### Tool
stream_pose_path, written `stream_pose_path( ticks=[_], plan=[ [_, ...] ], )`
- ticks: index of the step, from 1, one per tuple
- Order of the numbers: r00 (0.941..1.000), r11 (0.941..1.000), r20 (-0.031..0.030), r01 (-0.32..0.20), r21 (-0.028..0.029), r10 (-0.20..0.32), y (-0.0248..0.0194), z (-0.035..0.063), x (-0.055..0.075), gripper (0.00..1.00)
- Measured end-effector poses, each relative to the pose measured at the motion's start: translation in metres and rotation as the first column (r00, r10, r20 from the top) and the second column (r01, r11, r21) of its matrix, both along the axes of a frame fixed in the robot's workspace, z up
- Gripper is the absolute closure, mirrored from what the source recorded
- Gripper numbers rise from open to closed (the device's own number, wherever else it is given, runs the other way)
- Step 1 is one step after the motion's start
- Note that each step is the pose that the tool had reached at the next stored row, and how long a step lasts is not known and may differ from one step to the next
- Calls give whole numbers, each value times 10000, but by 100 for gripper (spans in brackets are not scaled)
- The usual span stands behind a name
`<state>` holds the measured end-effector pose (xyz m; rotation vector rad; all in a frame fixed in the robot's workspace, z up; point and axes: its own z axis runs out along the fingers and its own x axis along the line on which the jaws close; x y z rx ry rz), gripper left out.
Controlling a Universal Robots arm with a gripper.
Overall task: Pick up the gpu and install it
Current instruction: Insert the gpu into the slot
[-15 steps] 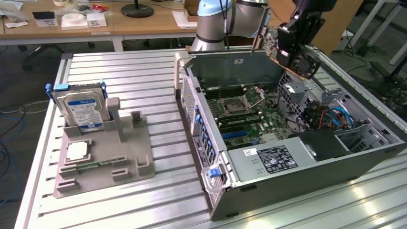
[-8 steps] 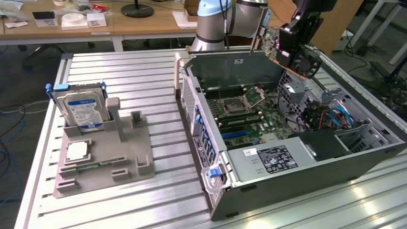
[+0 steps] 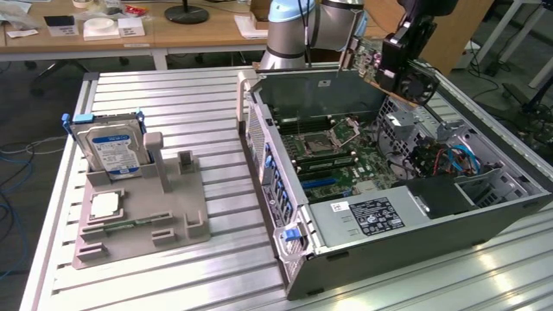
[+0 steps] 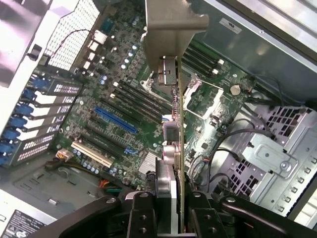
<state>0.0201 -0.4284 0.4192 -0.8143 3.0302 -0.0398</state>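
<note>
I have the gripper point(image 3: 395, 65) partly closed, its fingers point(image 4: 142, 213) clamped on the gpu point(image 3: 421, 84). The card hangs on edge from the tool, silvery bracket point(image 4: 171, 29) at the far end. Below the tool lies the open computer case point(image 3: 415, 227), the card clear of its motherboard point(image 4: 114, 124)

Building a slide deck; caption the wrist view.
Black gripper clamps a thin graphics card with silvery metal bracket, edge-on above the green motherboard.
</note>
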Motion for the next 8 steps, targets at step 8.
stream_pose_path(
  ticks=[8],
  plan=[
    [9966,9966,1,-824,0,824,0,0,0,72]
  ],
)
